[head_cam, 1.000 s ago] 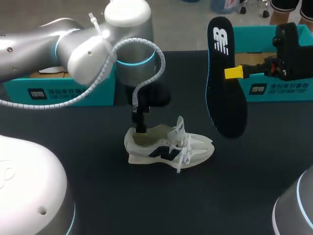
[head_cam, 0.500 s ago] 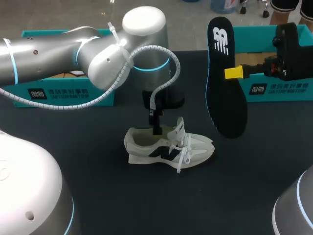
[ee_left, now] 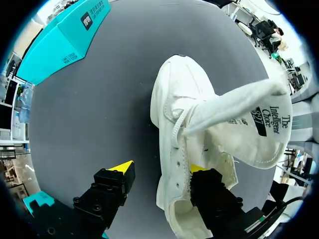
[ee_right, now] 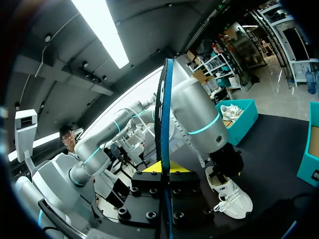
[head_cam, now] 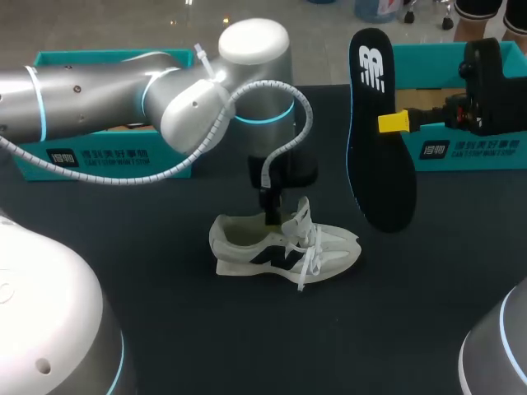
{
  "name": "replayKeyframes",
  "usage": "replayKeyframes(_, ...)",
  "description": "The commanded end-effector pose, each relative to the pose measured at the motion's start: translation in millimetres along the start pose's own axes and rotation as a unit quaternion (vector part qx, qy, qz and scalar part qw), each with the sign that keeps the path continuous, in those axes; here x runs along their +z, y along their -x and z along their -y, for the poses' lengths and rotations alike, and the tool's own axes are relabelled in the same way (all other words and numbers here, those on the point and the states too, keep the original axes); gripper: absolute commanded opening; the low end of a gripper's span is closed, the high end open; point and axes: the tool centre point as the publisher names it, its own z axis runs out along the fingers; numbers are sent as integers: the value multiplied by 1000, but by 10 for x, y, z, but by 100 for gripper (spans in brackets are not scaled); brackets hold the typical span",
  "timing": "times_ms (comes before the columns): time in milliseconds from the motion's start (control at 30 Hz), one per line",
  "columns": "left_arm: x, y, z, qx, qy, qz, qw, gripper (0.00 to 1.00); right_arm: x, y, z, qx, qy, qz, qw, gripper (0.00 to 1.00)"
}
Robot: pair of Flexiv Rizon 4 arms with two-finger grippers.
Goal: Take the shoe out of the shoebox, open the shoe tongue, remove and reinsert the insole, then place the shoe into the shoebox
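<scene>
A dark surface point(head_cam: 165, 329) fills the head view. A white shoe point(head_cam: 284, 245) stands on its sole near the middle, outside both boxes. A teal shoebox point(head_cam: 107, 152) is set at the far edge behind the left arm point(head_cam: 99, 103), and a second shoebox point(head_cam: 465, 148) at the far edge behind the right arm point(head_cam: 494, 82). A black insole point(head_cam: 380, 132) is held upright in the air beside the shoe, apart from it.

The head view shows the left arm reaching over the shoe's opening, but the fingers are largely hidden there by the arm's own body. They are shown in the left wrist view, where the shoe is seen from above with its tongue point(ee_left: 239, 107) pulled up and back. One yellow fingertip point(ee_left: 123, 168) stands outside the shoe's side wall, with bare surface visible between them. The other fingertip point(ee_left: 197, 168) lies over the opening by the laced edge, and whether it touches cannot be told. The left jaws stand well apart and grip nothing.

In the right wrist view the insole is seen edge-on, rising between the two yellow tips point(ee_right: 148, 168). The right jaws are closed on it from both sides. The shoe is seen ahead of them, under the left arm.
</scene>
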Motion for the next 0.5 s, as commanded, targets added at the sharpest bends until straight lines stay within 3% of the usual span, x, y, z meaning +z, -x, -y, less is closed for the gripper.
replayKeyframes(33, 22, -1, -51, 1, -2, -3, 1000, 67, 13, 9, 0, 0, -1, 0, 1000, 0)
replayKeyframes(100, 40, -1, -68, 1, -1, -5, 1000, 61, 13, 9, 0, 0, -1, 0, 1000, 0)
replayKeyframes(200, 66, 3, -89, 1, 1, -7, 1000, 29, 13, 9, 0, 0, -1, 0, 1000, 0)
replayKeyframes(233, 73, 2, -92, 1, 1, -8, 1000, 11, 13, 9, 0, 0, -1, 0, 1000, 0)
replayKeyframes(267, 75, 0, -94, 2, 1, -10, 1000, 0, 13, 9, 0, 0, -1, 0, 1000, 0)
replayKeyframes(500, 83, -45, -85, 10, -1, -13, 1000, 0, 13, 9, 0, 0, -1, 0, 1000, 0)
